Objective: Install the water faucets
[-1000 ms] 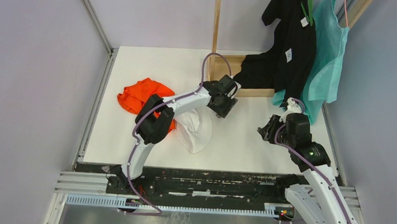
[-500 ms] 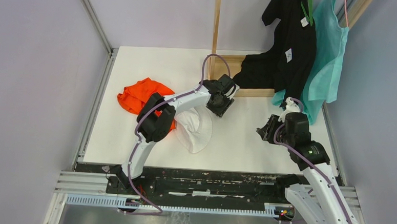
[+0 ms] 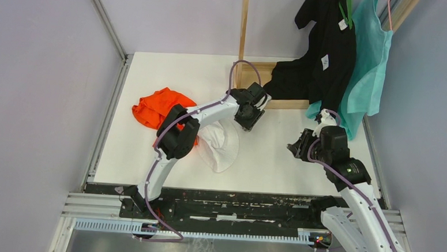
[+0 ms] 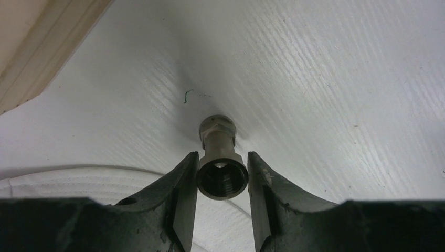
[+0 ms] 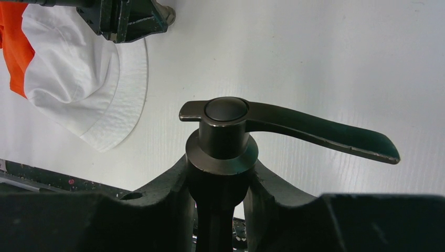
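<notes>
One of the water faucets, a short grey-brown threaded fitting (image 4: pixel 222 170), lies on the white table with its open end toward the left wrist camera. My left gripper (image 4: pixel 222 156) is low over the table near the white hat, and both its fingers are closing on the fitting's sides. In the top view the left gripper (image 3: pixel 249 118) hides the fitting. My right gripper (image 5: pixel 220 164) is shut on a dark metal faucet (image 5: pixel 224 137) below its flange. The faucet's long lever handle (image 5: pixel 325 135) points right. The right gripper (image 3: pixel 298 147) hangs above the table's right side.
A white hat (image 3: pixel 219 146) and an orange cloth (image 3: pixel 154 107) lie left of the left gripper. A wooden frame (image 3: pixel 251 75) stands at the back. Black (image 3: pixel 323 56) and teal (image 3: pixel 367 70) garments hang at the back right.
My left gripper's jaws have closed in from wide apart around the fitting, and the left wrist has barely moved. The right arm has barely moved.
</notes>
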### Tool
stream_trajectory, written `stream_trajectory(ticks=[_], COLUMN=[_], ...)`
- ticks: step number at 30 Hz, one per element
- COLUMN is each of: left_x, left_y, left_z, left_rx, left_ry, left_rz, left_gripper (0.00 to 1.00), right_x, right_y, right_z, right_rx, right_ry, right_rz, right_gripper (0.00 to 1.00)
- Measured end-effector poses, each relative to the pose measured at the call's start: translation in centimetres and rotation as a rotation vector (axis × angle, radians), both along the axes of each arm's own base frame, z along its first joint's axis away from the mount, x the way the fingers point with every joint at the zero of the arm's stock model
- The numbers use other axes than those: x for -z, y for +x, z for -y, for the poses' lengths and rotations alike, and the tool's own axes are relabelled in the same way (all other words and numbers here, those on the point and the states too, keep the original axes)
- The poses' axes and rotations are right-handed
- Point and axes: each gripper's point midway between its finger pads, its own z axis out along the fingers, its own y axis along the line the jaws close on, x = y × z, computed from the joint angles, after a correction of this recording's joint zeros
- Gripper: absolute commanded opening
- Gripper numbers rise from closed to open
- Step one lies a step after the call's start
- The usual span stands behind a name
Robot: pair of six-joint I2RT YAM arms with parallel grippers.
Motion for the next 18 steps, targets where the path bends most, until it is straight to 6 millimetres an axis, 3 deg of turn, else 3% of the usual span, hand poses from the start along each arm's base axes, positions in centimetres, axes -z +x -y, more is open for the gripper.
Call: stream_trajectory(ticks=[8, 11, 13, 18], left_x=[1.0, 0.5, 0.2, 0.0], left_y=[0.1, 0.3, 0.4, 0.4], left_z=[-0.1, 0.2, 0.4, 0.4], left_rx=[-0.002, -0.002, -0.001, -0.001], left_ry=[0.028, 0.02, 0.016, 0.016], left_rz=[-0.018, -0.01, -0.005, -0.005], left_gripper=[0.38, 0.22, 0.04, 0.03], right_x=[0.0, 0.0, 0.0, -0.3], right_y=[0.0, 0.0, 0.0, 0.1], right_z=[-0.1, -0.1, -0.1, -0.5], right_rx=[-0.004, -0.006, -0.007, -0.021], right_ry=[0.003, 0.005, 0.005, 0.019], right_rz=[0.0, 0.0, 0.0, 0.008], right_gripper=[0.0, 0.0, 0.0, 0.0])
